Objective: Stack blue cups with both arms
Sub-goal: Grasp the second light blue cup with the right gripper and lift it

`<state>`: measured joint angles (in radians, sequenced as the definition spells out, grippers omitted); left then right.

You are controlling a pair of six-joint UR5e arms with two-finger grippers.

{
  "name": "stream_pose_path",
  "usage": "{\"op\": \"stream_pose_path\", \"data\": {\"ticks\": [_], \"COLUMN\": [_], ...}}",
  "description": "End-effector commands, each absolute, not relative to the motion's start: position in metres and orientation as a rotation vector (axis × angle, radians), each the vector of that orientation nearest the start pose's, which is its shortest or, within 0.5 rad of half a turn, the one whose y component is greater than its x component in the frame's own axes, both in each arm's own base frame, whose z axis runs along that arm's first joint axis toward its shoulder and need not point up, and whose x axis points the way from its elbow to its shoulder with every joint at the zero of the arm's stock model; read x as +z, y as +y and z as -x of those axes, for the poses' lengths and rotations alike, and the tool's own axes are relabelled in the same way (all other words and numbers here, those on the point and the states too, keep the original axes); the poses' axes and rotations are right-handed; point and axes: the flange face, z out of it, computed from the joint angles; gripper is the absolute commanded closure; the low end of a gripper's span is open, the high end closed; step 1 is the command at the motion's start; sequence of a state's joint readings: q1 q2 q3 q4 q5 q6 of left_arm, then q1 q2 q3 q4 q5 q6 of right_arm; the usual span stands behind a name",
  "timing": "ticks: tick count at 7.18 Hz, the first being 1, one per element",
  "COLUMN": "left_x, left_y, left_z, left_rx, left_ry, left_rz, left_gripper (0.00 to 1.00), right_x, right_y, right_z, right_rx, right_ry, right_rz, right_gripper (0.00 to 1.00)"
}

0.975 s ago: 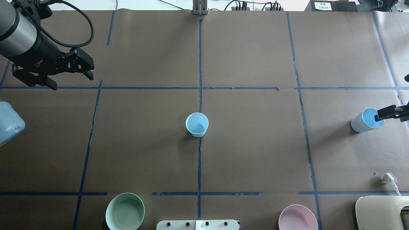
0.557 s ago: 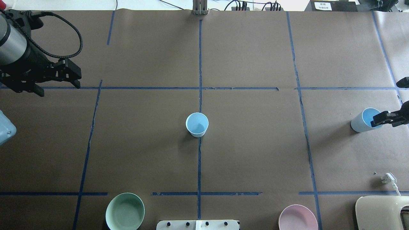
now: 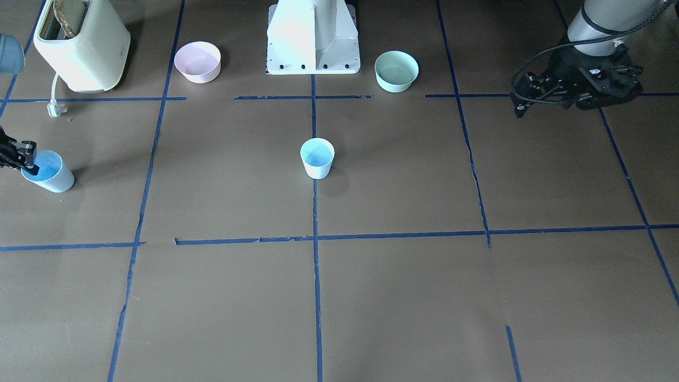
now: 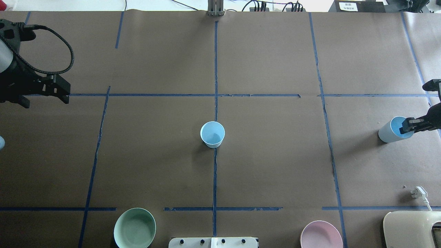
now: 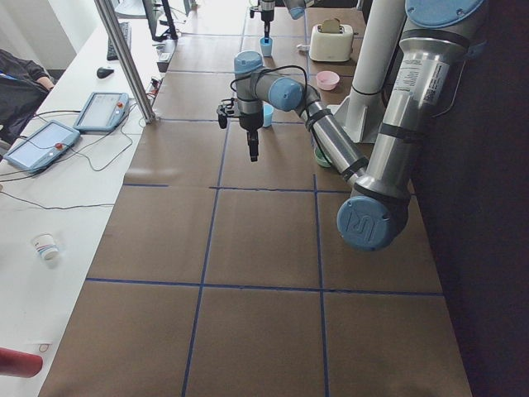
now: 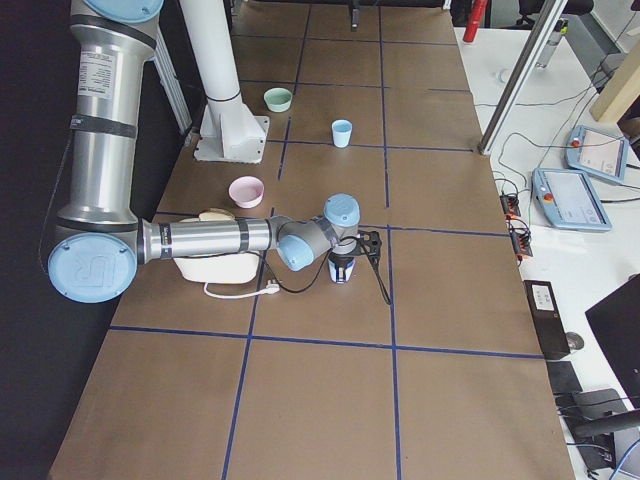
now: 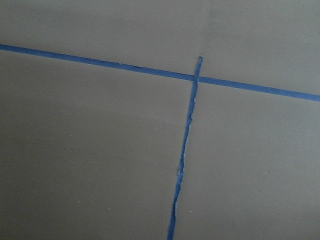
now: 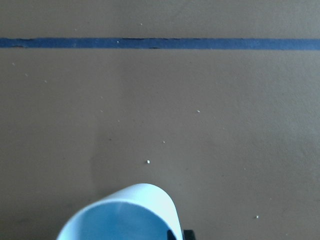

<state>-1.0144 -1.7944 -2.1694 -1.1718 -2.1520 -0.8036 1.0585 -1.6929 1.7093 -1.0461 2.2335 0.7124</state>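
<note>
**A:** Where do we find the 2 blue cups?

**B:** We see the middle cup (image 4: 212,134) upright at the centre of the table (image 4: 275,165), on the tape line (image 4: 215,179) that runs down its middle, with nothing touching it. The far cup (image 4: 391,131) stands out at the robot's right end of the table, well apart from the first.

**A:** And the right gripper?

**B:** We see the right gripper (image 4: 408,126) at the far cup, with 1 black finger reaching over the rim into the blue inside. The right wrist view gives us the rim at its bottom edge and only a sliver of black beside it. The claw is closing on the cup's wall.

**A:** What of the left gripper?

**B:** The left gripper (image 4: 44,98) hangs over the left end of the table, well apart from both cups. Its 2 fingers are spread with nothing between them. Its wrist camera shows us only brown paper and crossing tape.

**A:** What else do we see?

**B:** On the robot's side, a green bowl (image 4: 134,228) and a pink bowl (image 4: 321,235) sit on either side of the white base (image 3: 313,37). A cream toaster (image 4: 411,227) stands in the right near corner, with its plug (image 4: 420,192) lying just beside it.
</note>
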Motion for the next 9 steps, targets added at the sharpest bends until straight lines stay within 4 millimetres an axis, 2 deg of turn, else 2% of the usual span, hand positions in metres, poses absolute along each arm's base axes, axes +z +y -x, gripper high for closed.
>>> {"op": "stream_pose_path", "data": {"ticks": [1, 3, 5, 6, 7, 8, 9], "left_x": [0.359, 0.384, 0.41, 0.43, 0.454, 0.48, 0.496], "left_y": [-0.454, -0.467, -0.485, -0.498, -0.511, -0.527, -0.534], "left_z": [-0.164, -0.137, -0.12, -0.109, -0.102, -0.09, -0.074], "left_rx": [-0.037, 0.014, 0.059, 0.085, 0.1, 0.125, 0.13], "left_ry": [0.671, 0.647, 0.632, 0.628, 0.622, 0.626, 0.622], "left_rz": [0.03, 0.015, 0.006, -0.002, -0.002, -0.032, -0.041], "left_gripper": [0.0, 0.0, 0.0, 0.0, 0.0, 0.0, 0.0], "right_x": [0.547, 0.493, 0.41, 0.367, 0.324, 0.28, 0.247], "right_y": [-0.457, -0.473, -0.507, -0.501, -0.496, -0.49, -0.475], "right_z": [0.178, 0.193, 0.216, 0.234, 0.261, 0.297, 0.336], "right_rx": [0.032, -0.011, 0.084, 0.091, 0.112, 0.134, 0.139], "right_ry": [-0.911, -1.006, -1.081, -1.123, -1.149, -1.171, -1.152], "right_rz": [-0.064, -0.08, -0.05, -0.024, 0.008, 0.043, 0.049], "right_gripper": [1.0, 1.0, 1.0, 1.0, 1.0, 1.0, 1.0]}}
